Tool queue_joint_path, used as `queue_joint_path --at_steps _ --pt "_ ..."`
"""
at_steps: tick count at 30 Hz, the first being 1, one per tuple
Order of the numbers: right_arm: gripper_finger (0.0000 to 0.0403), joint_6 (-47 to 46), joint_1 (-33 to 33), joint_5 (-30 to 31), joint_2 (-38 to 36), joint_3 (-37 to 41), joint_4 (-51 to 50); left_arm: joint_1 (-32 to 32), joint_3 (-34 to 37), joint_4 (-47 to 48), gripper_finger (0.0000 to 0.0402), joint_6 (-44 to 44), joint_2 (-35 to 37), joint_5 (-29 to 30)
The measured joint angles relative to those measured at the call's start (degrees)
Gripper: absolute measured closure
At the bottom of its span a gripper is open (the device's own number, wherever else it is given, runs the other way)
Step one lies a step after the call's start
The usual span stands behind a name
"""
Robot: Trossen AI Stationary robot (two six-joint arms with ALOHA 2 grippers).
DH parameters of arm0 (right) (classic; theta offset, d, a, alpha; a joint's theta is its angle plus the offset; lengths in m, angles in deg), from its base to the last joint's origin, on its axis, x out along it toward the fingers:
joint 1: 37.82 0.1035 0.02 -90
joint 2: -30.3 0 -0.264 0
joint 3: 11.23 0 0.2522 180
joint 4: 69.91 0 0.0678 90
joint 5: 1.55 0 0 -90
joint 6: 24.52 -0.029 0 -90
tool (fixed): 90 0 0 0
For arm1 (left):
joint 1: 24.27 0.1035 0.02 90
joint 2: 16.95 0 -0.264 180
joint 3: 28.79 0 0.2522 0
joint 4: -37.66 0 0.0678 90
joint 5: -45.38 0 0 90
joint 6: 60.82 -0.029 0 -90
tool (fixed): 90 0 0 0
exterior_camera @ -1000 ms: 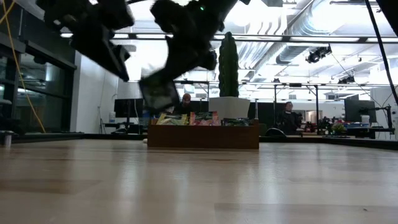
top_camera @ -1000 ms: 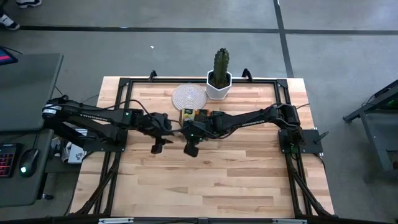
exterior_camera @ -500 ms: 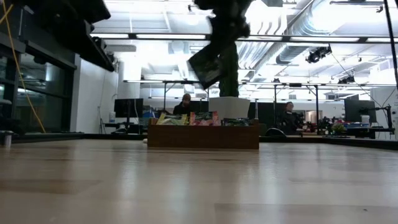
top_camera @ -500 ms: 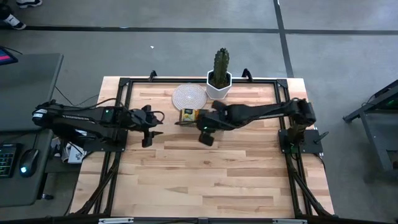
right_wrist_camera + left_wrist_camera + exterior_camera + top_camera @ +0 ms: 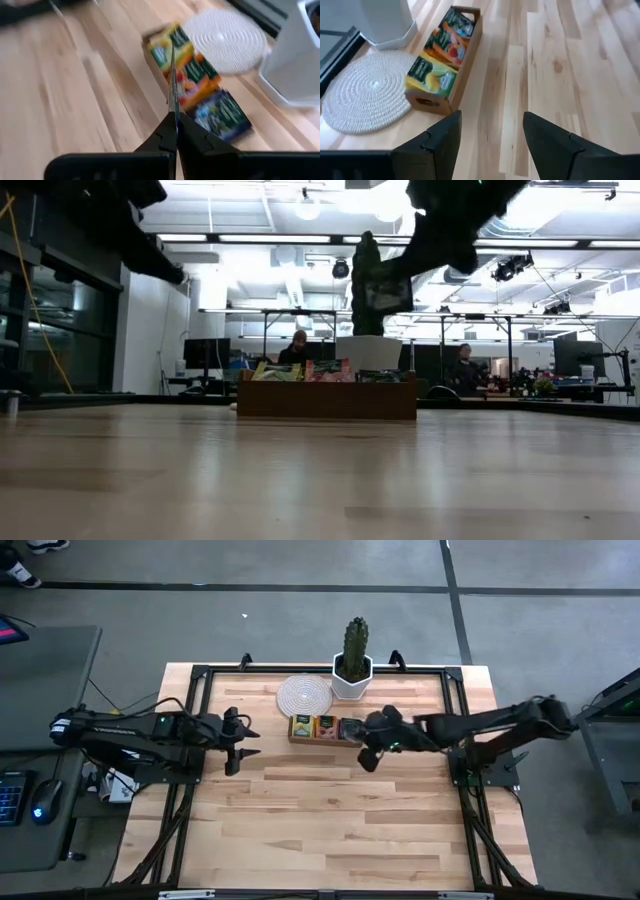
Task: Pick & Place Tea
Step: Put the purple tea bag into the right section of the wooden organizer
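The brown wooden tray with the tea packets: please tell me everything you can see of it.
The brown wooden tray is a low, long box with three compartments, lying flat near the table's far edge. Yellow-green, orange-red and dark blue-black packets stand upright in it. It lies beside the round white woven mat, before the white cactus pot. No hand touches it.

We are looking into an open-plan office or robotics lab: exposed ceiling ducts [image 5: 560, 225] and strip lights [image 5: 270, 239] are running overhead, monitors [image 5: 205, 353] are standing on desks at 12 o'clock beyond the wooden table [image 5: 320, 470], and two people [image 5: 298, 348] are sitting there.
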Motion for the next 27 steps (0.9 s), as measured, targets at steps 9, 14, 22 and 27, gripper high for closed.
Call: queue_joint_path --at_steps 9,14,22,27 --pt "0.0403 2.39 -10.18 -12.56 -4.63 16.02 21.49 0.00 0.00 -6.03 0.0192 -1.44 0.00 -0.06" --pt "0.0403 5.74 -16.12 -19.56 -2.53 16.53 23.10 0.00 0.00 -6.50 0.0192 -1.27 -0.02 -0.21" --pt "0.0403 11.21 -21.49 -27.44 0.27 16.42 24.60 0.00 0.00 -7.20 0.0192 -1.05 -0.02 -1.11" --pt "0.0403 14.03 -22.97 -30.26 3.58 16.42 25.14 0.00 -0.02 -9.74 0.0192 -1.14 -0.02 -1.27"
